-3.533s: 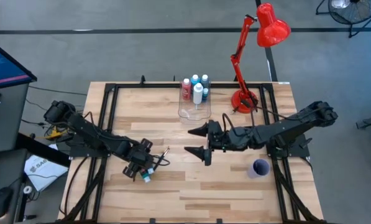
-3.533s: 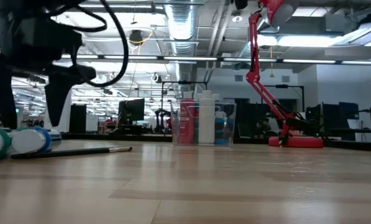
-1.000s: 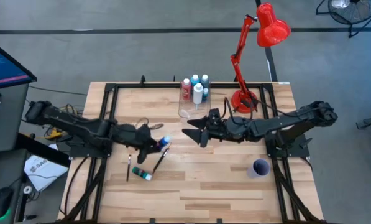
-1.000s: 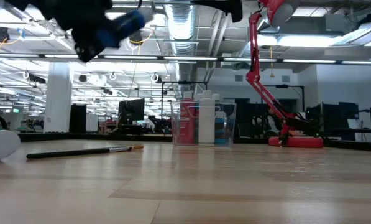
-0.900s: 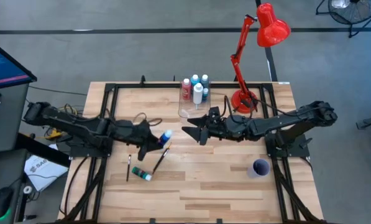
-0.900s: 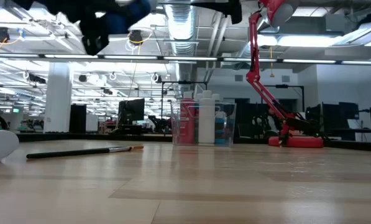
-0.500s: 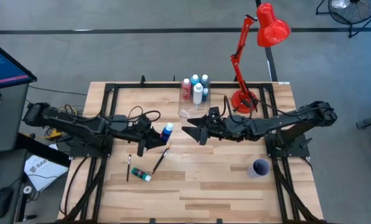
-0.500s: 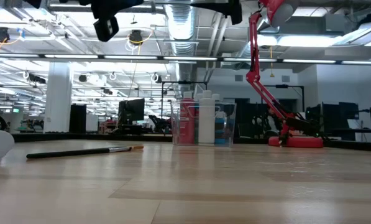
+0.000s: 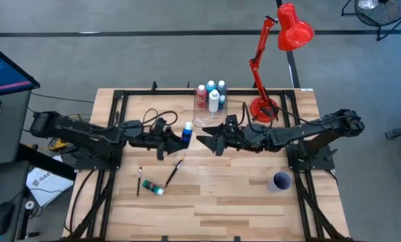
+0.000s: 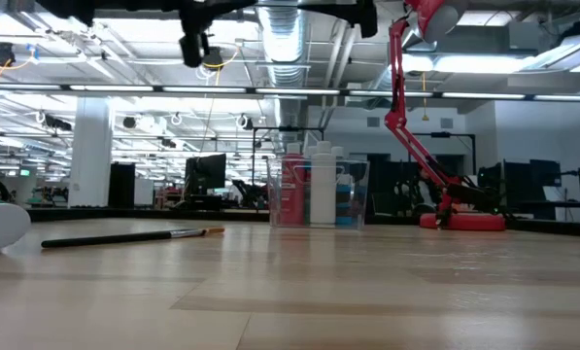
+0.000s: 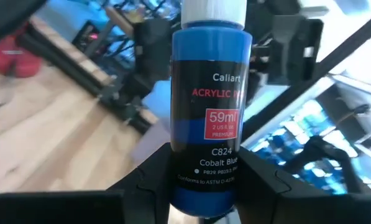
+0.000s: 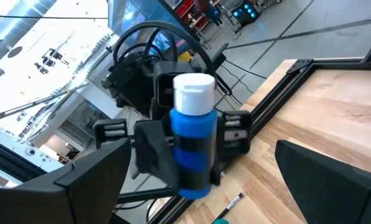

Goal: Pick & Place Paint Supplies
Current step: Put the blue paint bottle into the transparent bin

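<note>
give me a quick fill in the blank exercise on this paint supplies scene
1. The left gripper is shut on a ____ paint bottle with a white cap.
2. The right gripper faces that bottle with its jaws ____.
3. The purple cup stands on the table's ____ side.

Missing words: blue; open; right

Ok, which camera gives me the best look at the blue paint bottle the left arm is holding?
Left wrist view: the blue paint bottle fills the frame, label readable, in the left gripper. Right wrist view shows its white cap end. High view shows it small. Low view doesn't show it.
</note>
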